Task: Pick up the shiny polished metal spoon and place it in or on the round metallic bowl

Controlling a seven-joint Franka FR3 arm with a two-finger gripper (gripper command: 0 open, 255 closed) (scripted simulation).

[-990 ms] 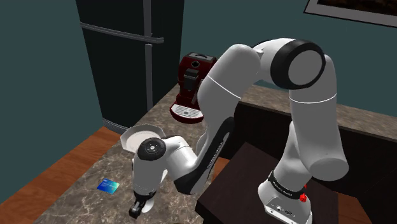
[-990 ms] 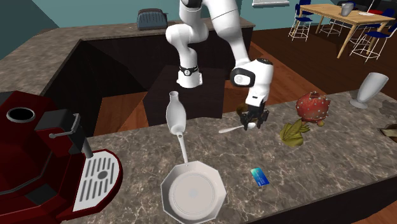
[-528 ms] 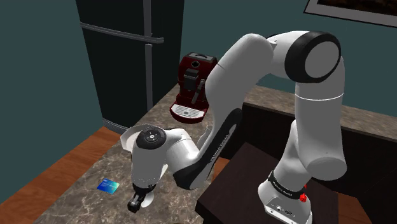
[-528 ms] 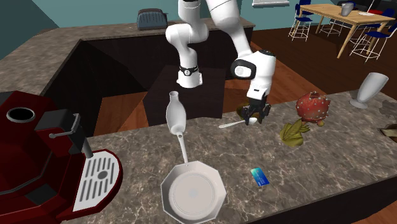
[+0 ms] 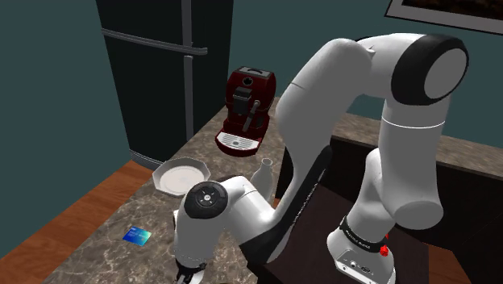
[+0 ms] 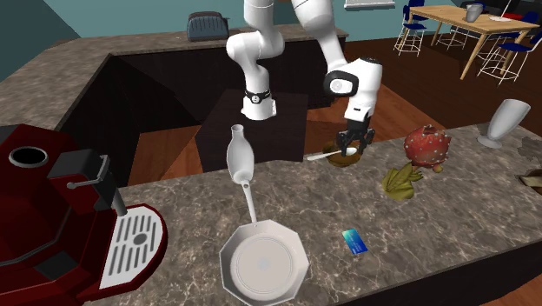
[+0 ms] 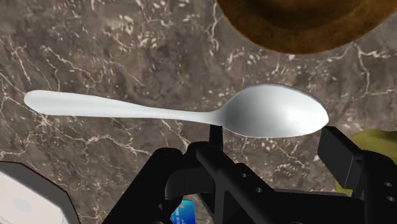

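Observation:
My gripper (image 6: 351,149) is shut on a pale, glossy spoon (image 6: 325,156) and holds it level above the marble counter (image 6: 434,217). In the wrist view the spoon (image 7: 191,114) lies crosswise over the fingers (image 7: 340,147), its scoop clasped between them and its handle sticking out to one side. Just beyond the scoop shows the edge of a round brown bowl (image 7: 305,22). In the second exterior view the gripper hangs by the counter's far edge and mostly hides the bowl. The shoulder view has the gripper (image 5: 187,274) at the bottom edge.
On the counter lie a white octagonal pan (image 6: 262,265), a white bottle (image 6: 238,155), a blue card (image 6: 353,242), a yellow-green leafy thing (image 6: 401,181), a reddish round fruit (image 6: 427,145) and a grey cup (image 6: 506,122). A red coffee machine (image 6: 52,217) stands at the second exterior view's left.
The gripper has carried the spoon up and slightly toward the second exterior view's right, staying near the brown bowl. The arm's elbow has risen.

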